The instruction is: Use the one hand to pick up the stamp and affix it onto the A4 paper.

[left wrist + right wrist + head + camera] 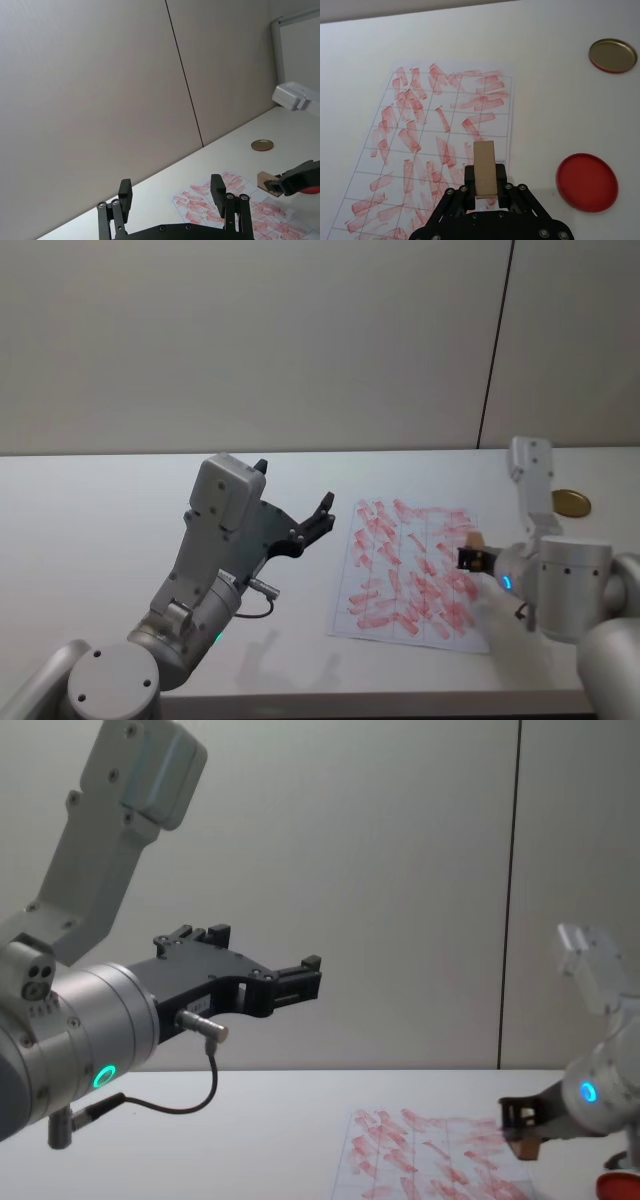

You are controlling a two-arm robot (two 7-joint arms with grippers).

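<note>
Right hand (485, 176) was clamped on the stamp (484, 160), holding it over the right side of the A4 paper (420, 125) on the counter (100, 500), contact unclear; left hand (171, 187) sat raised at left, fingers apart.

Looks like a robotics lab or test room: a plain white table (120, 500) against blank grey wall panels (250, 340) with one dark seam (498, 340), the robot's left arm (215, 510) at lower left and right arm (570, 580) at lower right, and an A4 paper (412, 570) crowded with red stamp marks
</note>
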